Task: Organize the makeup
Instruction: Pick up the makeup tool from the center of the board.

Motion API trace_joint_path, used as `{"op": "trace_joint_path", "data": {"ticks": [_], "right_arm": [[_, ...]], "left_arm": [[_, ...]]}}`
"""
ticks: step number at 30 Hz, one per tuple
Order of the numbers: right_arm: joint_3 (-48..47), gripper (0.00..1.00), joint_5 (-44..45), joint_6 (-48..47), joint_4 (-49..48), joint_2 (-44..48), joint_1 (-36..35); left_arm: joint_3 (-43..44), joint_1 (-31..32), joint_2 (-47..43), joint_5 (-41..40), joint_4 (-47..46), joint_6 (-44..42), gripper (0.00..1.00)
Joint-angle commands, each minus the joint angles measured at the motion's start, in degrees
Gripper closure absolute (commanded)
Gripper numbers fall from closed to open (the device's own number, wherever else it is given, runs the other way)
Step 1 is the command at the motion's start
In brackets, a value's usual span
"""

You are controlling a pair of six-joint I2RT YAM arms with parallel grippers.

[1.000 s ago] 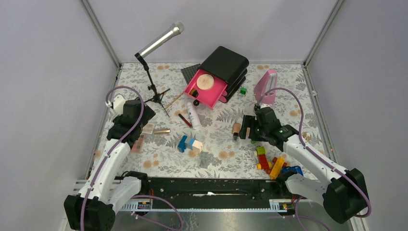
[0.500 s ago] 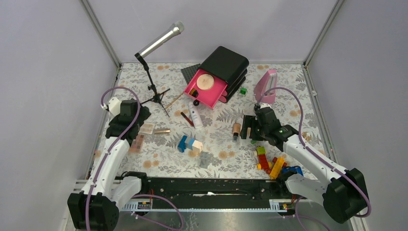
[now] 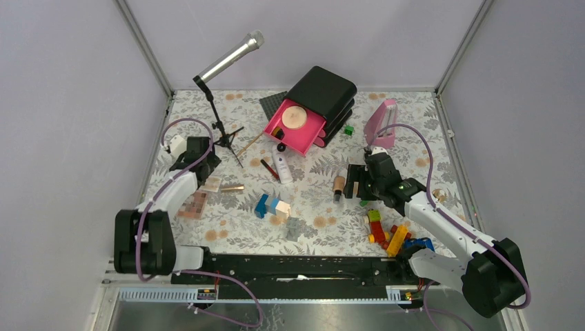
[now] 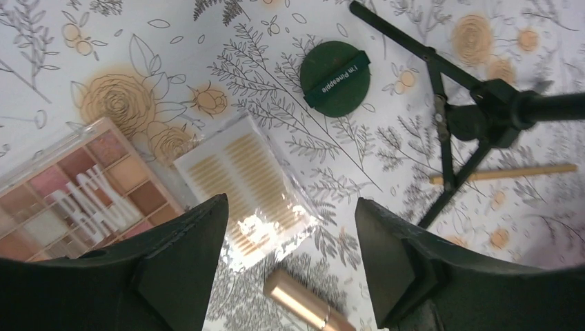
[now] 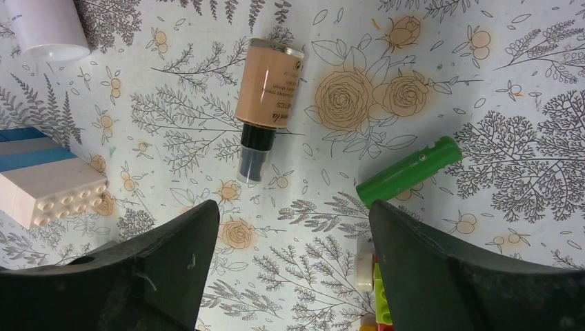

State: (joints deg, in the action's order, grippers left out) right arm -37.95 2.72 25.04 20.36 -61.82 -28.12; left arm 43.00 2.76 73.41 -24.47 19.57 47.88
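Observation:
My left gripper (image 4: 290, 203) is open above a clear packet of tan strips (image 4: 241, 186), with the rose-gold lipstick (image 4: 303, 303) on the mat just below its fingertips. The brown palette (image 4: 76, 186) lies to the left and a round dark compact (image 4: 336, 77) farther off. My right gripper (image 5: 293, 207) is open and empty, short of the peach bottle with black cap (image 5: 268, 93). In the top view the white tube (image 3: 279, 165) and red pencil (image 3: 268, 170) lie in front of the pink drawer (image 3: 307, 141). The left gripper (image 3: 205, 167) and right gripper (image 3: 355, 186) both hover low.
A microphone stand (image 3: 221, 131) has tripod legs (image 4: 448, 152) close to the left gripper. A black organizer (image 3: 323, 89) holds the pink drawer. The pink metronome (image 3: 381, 124) stands back right. Bricks lie mid-table (image 3: 272, 207) and near the right arm (image 3: 386, 231); a green cylinder (image 5: 408, 179) sits by the right jaw.
My left arm has swung away from its base toward the tripod, and its jaws look slightly narrower. The right arm has not moved.

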Motion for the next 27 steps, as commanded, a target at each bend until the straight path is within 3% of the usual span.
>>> {"op": "trace_joint_path", "data": {"ticks": [1, 8, 20, 27], "right_arm": [[-0.7, 0.13, -0.9, -0.9, -0.8, 0.7, -0.2], [-0.5, 0.13, -0.8, -0.8, -0.6, 0.8, -0.3], [-0.6, 0.13, -0.8, -1.0, -0.6, 0.4, -0.3], [-0.4, 0.12, -0.7, -0.9, -0.6, 0.6, -0.3]], "left_arm": [[3.4, -1.2, 6.9, -0.2, -8.8, 1.4, 0.27], [10.7, -2.7, 18.6, -0.8, -9.1, 0.6, 0.34], [16.9, -4.4, 26.4, -2.1, -7.9, -1.4, 0.38], [18.9, -4.6, 30.0, -1.0, -7.7, -2.5, 0.52]]}}
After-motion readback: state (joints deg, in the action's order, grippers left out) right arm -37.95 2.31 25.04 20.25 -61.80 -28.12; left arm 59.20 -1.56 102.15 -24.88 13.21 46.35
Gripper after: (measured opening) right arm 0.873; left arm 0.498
